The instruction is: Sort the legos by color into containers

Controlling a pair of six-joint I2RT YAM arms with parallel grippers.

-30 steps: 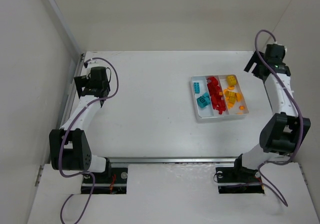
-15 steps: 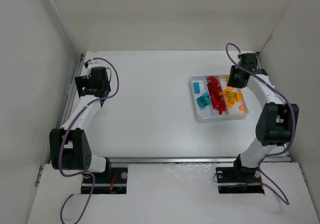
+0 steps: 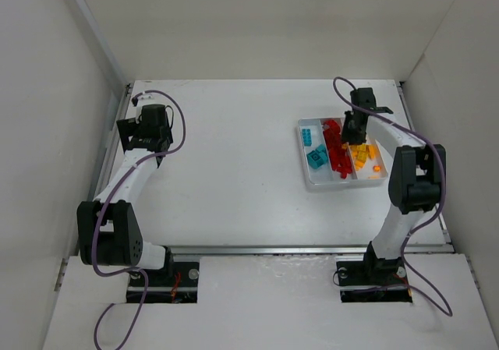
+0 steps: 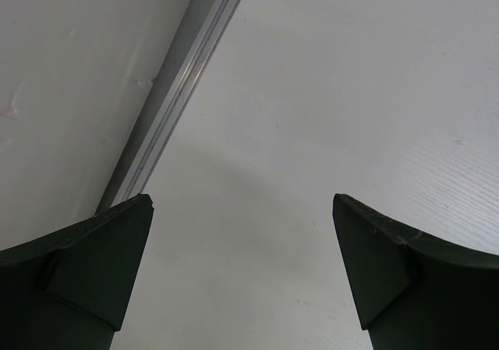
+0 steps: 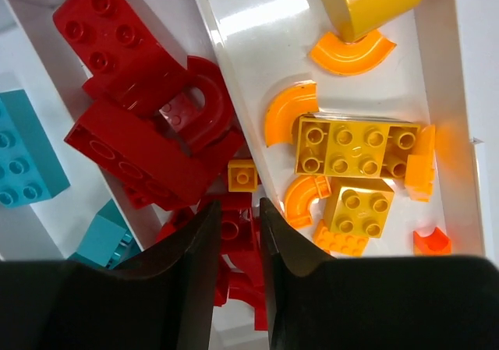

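Well to the left of the tray (image 3: 318, 177), the left gripper (image 4: 242, 203) hangs over the worktop (image 4: 327, 93) with its fingers spread wide. A metal rail (image 4: 168, 104) runs along the side away from the tray. In the tray itself, the left compartment holds teal bricks (image 5: 23, 163), the middle one a heap of red pieces (image 5: 140, 155), and the right one yellow and orange pieces (image 5: 351, 151). One small yellow brick (image 5: 242, 176) lies against the divider on the red side (the odd one out). The right gripper (image 5: 236, 210) sits low over the tray's middle compartment, close to that brick. Its fingers are set to a narrow slit with red showing in it; whether they pinch anything, I cannot tell.
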